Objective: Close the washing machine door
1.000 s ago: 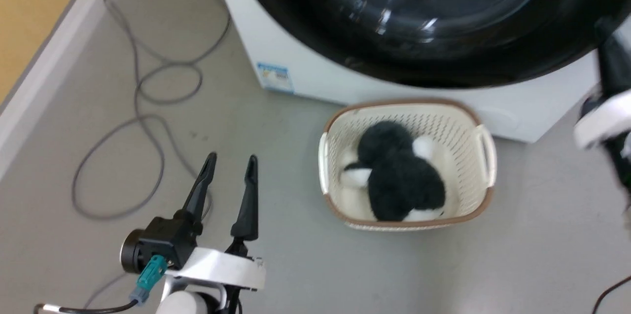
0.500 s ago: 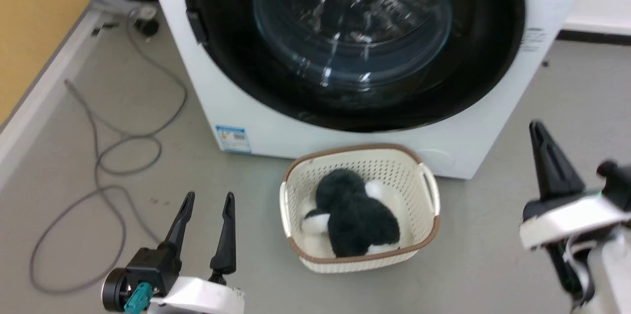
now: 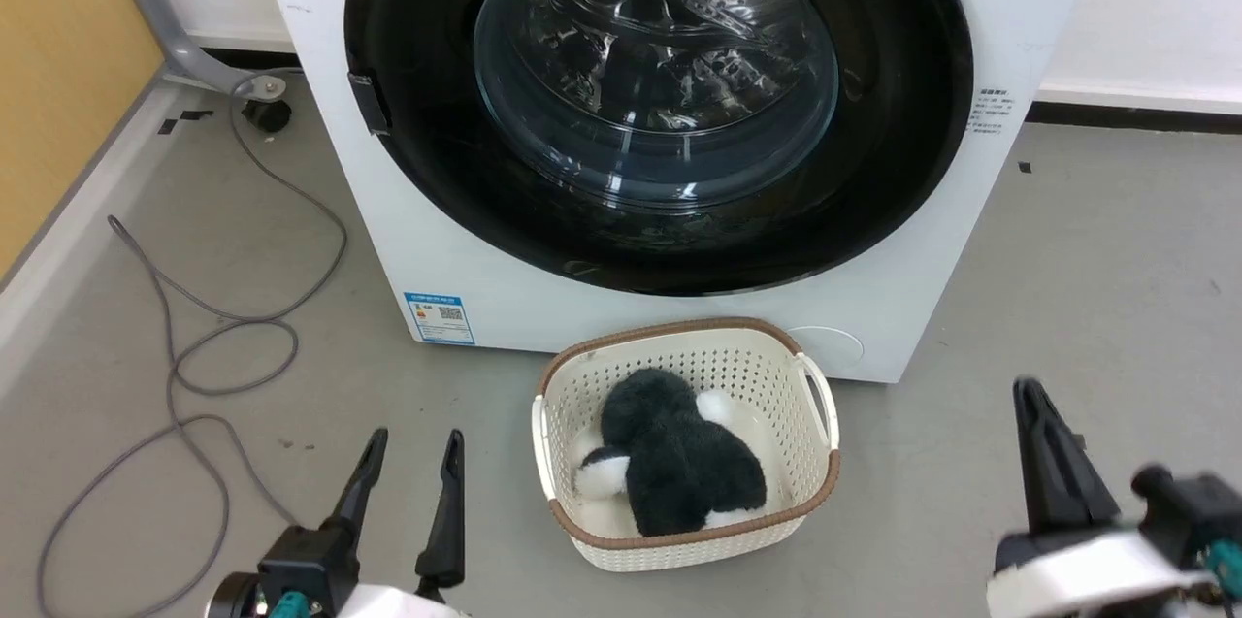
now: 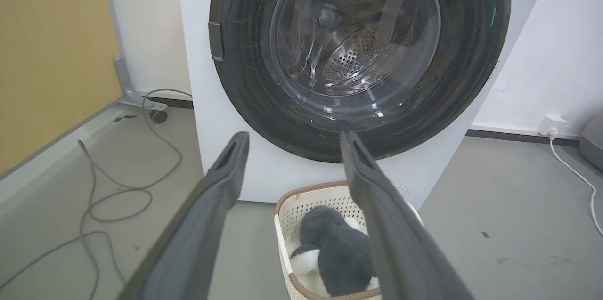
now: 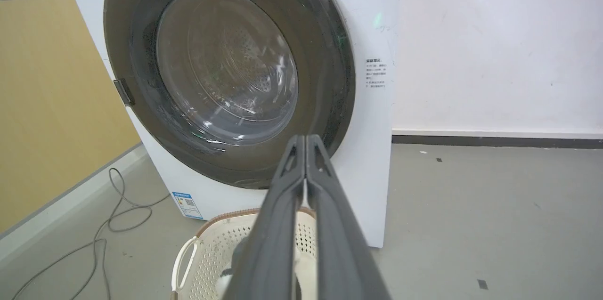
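The washing machine (image 3: 505, 308) (image 4: 282, 177) (image 5: 372, 125) stands in front of me, white, with a blue sticker (image 3: 439, 317) low on its front. The washing machine door (image 3: 655, 65) (image 4: 353, 45) (image 5: 226, 69), black and round with a clear glass bowl, lies flat against that front, and the steel drum shows through the glass. My left gripper (image 3: 412, 443) (image 4: 293, 136) is open and empty at the lower left, well back from the machine. At the lower right my right gripper (image 3: 1027, 395) (image 5: 301, 139) is shut on nothing, its fingers pressed together.
A white perforated basket (image 3: 679, 327) (image 4: 301, 191) (image 5: 207, 253) holding a black-and-white plush toy (image 3: 679, 472) sits on the floor right before the machine. A grey cable (image 3: 223, 346) loops on the floor at the left, beside a yellow wall (image 3: 58, 36). A white cord (image 4: 574, 173) runs along the right.
The head camera has pulled back and tilted up, so the whole door shows. My right gripper has moved sideways at about the same height. The door stays flat against the machine.
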You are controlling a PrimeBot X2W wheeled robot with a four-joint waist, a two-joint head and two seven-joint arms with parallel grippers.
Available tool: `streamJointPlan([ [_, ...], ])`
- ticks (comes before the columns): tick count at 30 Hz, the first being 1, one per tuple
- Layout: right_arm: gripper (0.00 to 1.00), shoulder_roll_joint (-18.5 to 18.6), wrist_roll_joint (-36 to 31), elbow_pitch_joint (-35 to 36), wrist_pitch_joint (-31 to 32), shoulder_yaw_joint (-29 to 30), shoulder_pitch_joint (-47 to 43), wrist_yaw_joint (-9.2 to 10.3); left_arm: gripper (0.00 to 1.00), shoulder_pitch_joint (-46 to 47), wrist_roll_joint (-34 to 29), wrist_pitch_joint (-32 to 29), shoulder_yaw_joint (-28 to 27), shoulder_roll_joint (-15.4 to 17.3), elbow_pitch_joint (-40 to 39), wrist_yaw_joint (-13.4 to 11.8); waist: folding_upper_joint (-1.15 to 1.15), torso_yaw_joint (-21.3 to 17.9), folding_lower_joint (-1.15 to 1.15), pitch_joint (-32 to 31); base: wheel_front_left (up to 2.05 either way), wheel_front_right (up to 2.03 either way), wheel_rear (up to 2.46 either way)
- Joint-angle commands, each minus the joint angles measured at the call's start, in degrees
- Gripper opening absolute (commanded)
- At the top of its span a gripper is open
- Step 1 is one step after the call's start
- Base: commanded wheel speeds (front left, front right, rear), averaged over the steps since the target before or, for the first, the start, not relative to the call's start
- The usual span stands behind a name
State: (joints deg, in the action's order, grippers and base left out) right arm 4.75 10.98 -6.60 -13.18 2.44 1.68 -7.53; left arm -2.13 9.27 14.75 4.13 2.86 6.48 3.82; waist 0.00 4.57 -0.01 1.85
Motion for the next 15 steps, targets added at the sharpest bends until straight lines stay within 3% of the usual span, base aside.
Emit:
streamJointPlan([
  [1, 0.68, -0.4, -0.5, 0.6, 0.1, 0.3, -1.3, 0.04, 1.0, -0.7, -0.1, 0.2, 0.0, 0.1, 0.3, 0.4, 0.0, 0.1, 0.01, -0.1, 0.0, 0.0, 0.0],
  [2, 1.0, -0.9, -1.1, 1.5, 0.5, 0.3, -2.8, 0.04, 1.0, -0.8, -0.3, 0.2, 0.1, 0.1, 0.6, 0.5, 0.0, 0.1, 0.01, -0.2, 0.0, 0.0, 0.0],
  [15, 1.0, -1.8, -2.9, 2.4, 0.5, 1.0, -5.2, 0.04, 1.0, -0.8, -1.4, 0.2, 0.0, 0.0, 1.6, 0.8, 0.0, 0.2, 0.01, -0.5, 0.0, 0.0, 0.0],
])
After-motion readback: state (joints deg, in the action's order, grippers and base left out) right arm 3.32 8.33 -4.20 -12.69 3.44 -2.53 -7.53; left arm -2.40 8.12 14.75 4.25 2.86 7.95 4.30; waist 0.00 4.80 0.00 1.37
